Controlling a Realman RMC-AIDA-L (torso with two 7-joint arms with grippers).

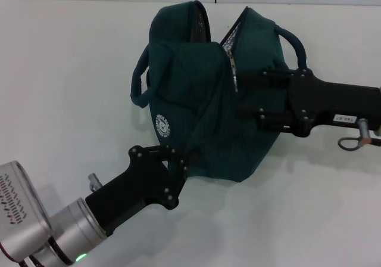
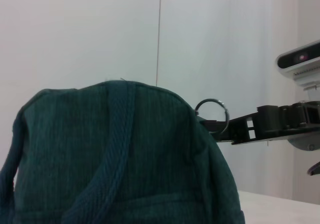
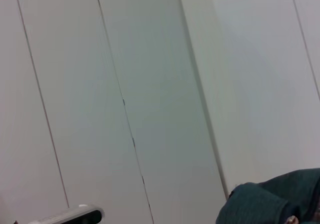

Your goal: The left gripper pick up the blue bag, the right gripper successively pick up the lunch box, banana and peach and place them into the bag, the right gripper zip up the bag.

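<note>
Bright, even overhead light across white worktop (image 1: 71,88); only faint, soft shadow under blue bag (image 1: 196,100) and beneath jaws of left gripper (image 1: 178,160). No glare. Dark bag fabric loses fold detail beside jaws. Left wrist view: bag weave soft, zipper ring (image 2: 212,115) sharper. Right wrist view: flat, pale wall panels (image 3: 150,84), bag edge blurred.

White table (image 1: 71,88) before pale panelled wall (image 3: 150,84)
</note>
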